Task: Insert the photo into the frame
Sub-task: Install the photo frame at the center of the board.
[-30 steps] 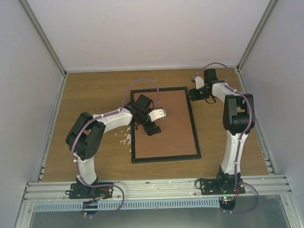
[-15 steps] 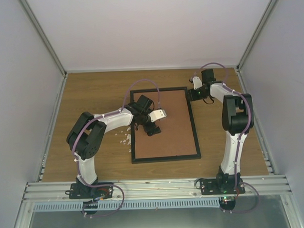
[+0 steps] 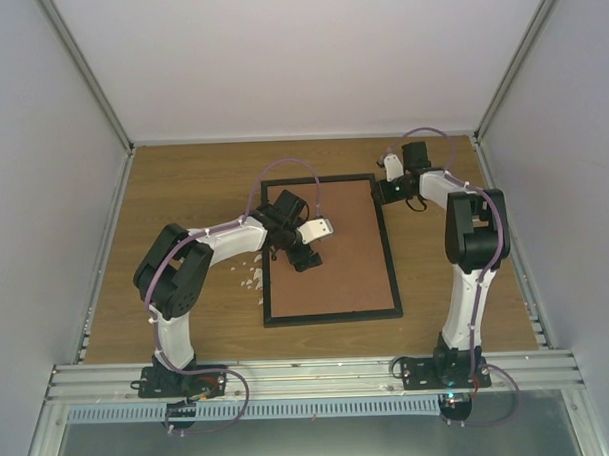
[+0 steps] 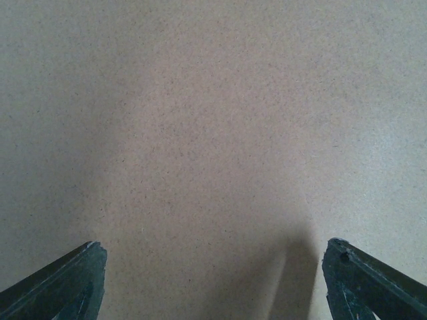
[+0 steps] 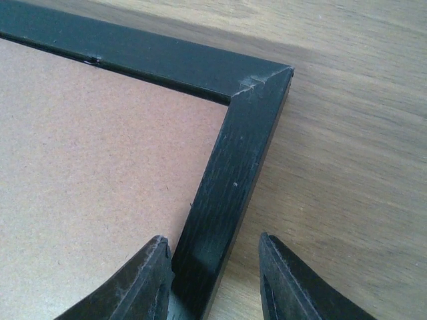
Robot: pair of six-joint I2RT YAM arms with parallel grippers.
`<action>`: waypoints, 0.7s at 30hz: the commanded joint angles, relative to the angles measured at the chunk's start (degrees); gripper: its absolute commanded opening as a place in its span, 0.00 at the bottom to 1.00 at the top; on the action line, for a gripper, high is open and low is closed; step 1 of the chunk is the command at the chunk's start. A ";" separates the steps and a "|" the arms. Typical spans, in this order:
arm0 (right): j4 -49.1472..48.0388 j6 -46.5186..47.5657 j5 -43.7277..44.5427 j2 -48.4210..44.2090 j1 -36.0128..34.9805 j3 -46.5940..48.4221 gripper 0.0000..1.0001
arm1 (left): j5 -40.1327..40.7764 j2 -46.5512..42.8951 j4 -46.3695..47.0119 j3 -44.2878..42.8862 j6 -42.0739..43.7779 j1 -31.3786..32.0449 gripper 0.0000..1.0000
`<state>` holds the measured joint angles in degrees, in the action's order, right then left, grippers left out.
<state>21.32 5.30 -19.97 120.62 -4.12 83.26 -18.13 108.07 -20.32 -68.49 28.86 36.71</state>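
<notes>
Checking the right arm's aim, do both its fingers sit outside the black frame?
No, the right gripper straddles the frame rail, one finger over the brown board, the other over the table.

**Both arms reached out, jaws parted**

The left arm [image 3: 215, 238] is seen bent at the elbow and swung inward, its left gripper [image 4: 213, 270] pointed down and spread wide. The right arm [image 3: 473, 232] is stretched forward, the right gripper [image 5: 213, 267] tipped low, its fingers [image 5: 137, 283] set partly apart.
</notes>
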 commanded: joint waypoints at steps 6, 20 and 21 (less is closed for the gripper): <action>4.08 3.40 8.45 4.17 -2.64 -4.11 0.38 | 0.35 1.25 2.27 -1.68 -0.82 0.56 0.89; 3.38 7.45 16.29 4.19 -5.14 -5.00 0.46 | 1.48 2.09 2.27 -2.17 -1.43 0.47 0.88; 3.38 7.66 16.79 4.20 -5.24 -4.98 0.46 | 1.59 2.20 2.23 -2.18 -1.42 0.48 0.88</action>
<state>18.72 10.41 -9.17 119.04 -7.68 81.36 -17.28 109.25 -20.05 -69.38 27.81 36.71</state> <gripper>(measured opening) 0.456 0.885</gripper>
